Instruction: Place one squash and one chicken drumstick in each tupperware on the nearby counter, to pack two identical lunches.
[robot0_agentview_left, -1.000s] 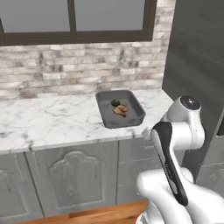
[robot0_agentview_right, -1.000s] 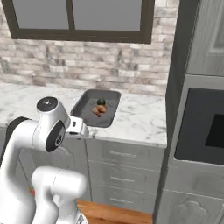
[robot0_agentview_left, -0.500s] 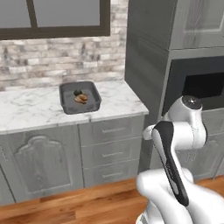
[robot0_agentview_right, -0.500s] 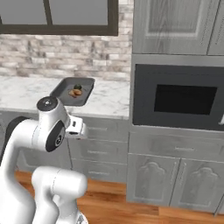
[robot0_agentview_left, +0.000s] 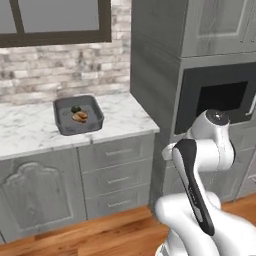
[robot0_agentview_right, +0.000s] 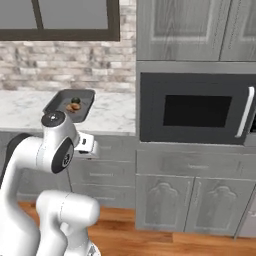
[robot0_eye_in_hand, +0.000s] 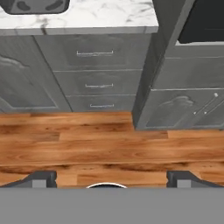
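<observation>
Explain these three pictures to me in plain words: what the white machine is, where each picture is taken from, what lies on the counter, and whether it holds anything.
The white machine is a robot arm with dark joints on a base that can drive, in a computer-drawn kitchen. Two pictures come from cameras on that base, behind the arm to its left and right. The third comes from a camera on the hand, looking along it at the wooden floor and grey cabinets. The two dark finger tips stand wide apart with nothing between them, so it holds nothing. On the white marble counter sits a dark grey rounded-corner tupperware. In it lie a round dark green squash and a golden-tan chicken drumstick.
</observation>
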